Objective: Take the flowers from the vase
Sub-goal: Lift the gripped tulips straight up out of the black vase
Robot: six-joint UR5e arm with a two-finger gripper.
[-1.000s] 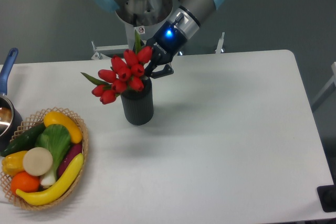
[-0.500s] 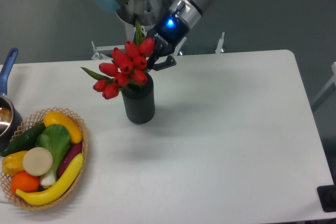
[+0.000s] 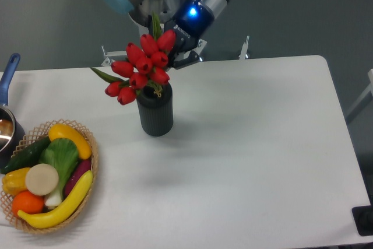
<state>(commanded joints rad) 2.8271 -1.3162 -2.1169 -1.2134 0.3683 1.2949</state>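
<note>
Standing on the white table (image 3: 245, 144), left of centre, the vase (image 3: 155, 112) is seen upright, a dark ribbed cylinder. The flowers (image 3: 141, 68) are seen just above its mouth, the red buds tilted toward the left with one green leaf (image 3: 104, 75) pointing left and another rising behind the top buds. Only a short piece of the pale stems (image 3: 153, 86) is visible between the buds and the vase's rim; whether the stem ends are inside the mouth cannot be told. The gripper (image 3: 175, 51) is located at the right rear of the bunch, a blue light lit on its wrist, the arm slanting up toward the top edge. Its fingers are largely hidden by the buds, yet the jaws appear closed on the bunch, which is carried at an angle against them. At the table's front left corner a wicker basket (image 3: 91, 170) is noted, holding yellow, green, orange, purple and white vegetables. A blue-handled pot (image 3: 7, 118) is cut by the left edge.
</note>
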